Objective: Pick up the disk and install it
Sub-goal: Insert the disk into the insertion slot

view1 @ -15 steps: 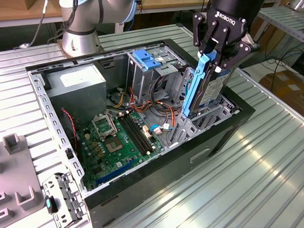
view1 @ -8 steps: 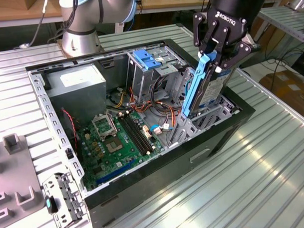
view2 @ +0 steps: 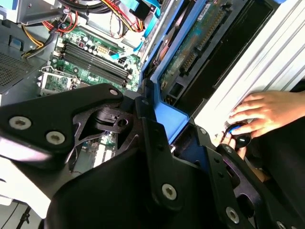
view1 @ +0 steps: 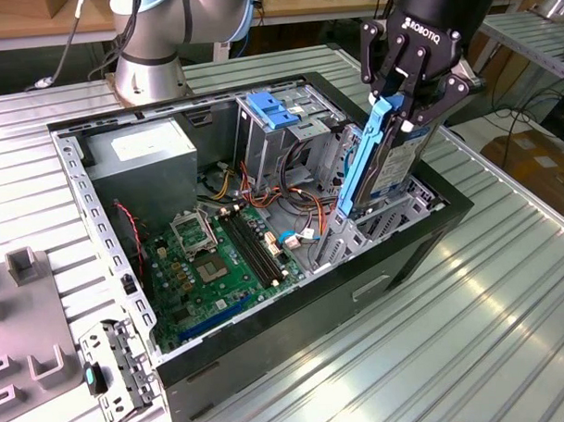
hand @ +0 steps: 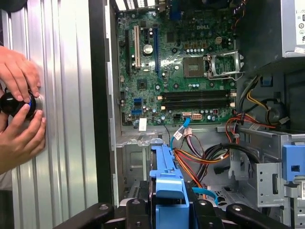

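Blue-railed disk (view1: 394, 165) x1 in gripper (view1: 404, 114) x1, at case (view1: 296, 333).

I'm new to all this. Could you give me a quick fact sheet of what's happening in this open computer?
Holder: gripper, closed on the disk
Disk position: standing on edge, lower end down in the metal bay of the computer case
Inside case: green circuit board, grey power box
Nearby: a person's hands around a black knob beside the case
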Motion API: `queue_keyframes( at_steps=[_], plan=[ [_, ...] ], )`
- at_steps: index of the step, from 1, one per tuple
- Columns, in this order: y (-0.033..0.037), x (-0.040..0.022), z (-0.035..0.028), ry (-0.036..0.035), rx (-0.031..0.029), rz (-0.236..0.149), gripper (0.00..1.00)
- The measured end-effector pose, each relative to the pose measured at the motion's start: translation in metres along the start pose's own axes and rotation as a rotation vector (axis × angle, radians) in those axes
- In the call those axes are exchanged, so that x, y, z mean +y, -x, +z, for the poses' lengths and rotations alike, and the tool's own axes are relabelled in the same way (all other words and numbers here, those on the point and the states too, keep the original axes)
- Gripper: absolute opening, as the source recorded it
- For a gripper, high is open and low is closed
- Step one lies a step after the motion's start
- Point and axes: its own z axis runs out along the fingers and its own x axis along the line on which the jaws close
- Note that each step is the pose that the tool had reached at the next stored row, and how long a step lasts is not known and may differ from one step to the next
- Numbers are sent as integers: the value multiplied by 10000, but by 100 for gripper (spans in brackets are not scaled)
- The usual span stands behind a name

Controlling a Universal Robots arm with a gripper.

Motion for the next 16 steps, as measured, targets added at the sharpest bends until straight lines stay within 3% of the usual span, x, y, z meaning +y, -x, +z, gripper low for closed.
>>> queue_keyframes(
  at_steps=[7,16],
  plan=[
    [-22,-1,3,-11,2,-199,37],
    [-20,-1,87,-10,1,-202,37]
  ],
)
